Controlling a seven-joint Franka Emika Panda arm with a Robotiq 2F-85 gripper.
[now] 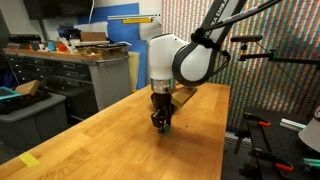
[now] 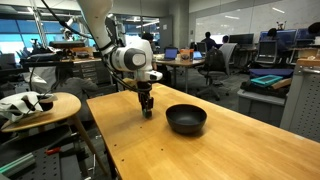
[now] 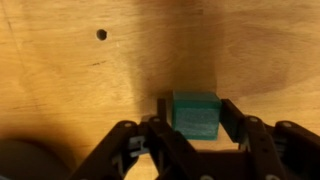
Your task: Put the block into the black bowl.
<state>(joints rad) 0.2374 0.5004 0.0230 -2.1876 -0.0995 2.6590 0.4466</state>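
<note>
At the grasping step, the gripper (image 3: 195, 128) sat low on the table (image 3: 70, 80), its jaws narrowly straddling the block (image 3: 195, 110) at the wrist view's lower centre, firm hold unclear, so next it needed closing, lifting and carrying to the black bowl (image 2: 186, 119).

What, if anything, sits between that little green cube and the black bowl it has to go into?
Nothing visible does. The block sits on the wooden table between the fingers of the gripper, and only bare tabletop shows from there to the black bowl in an exterior view.
</note>
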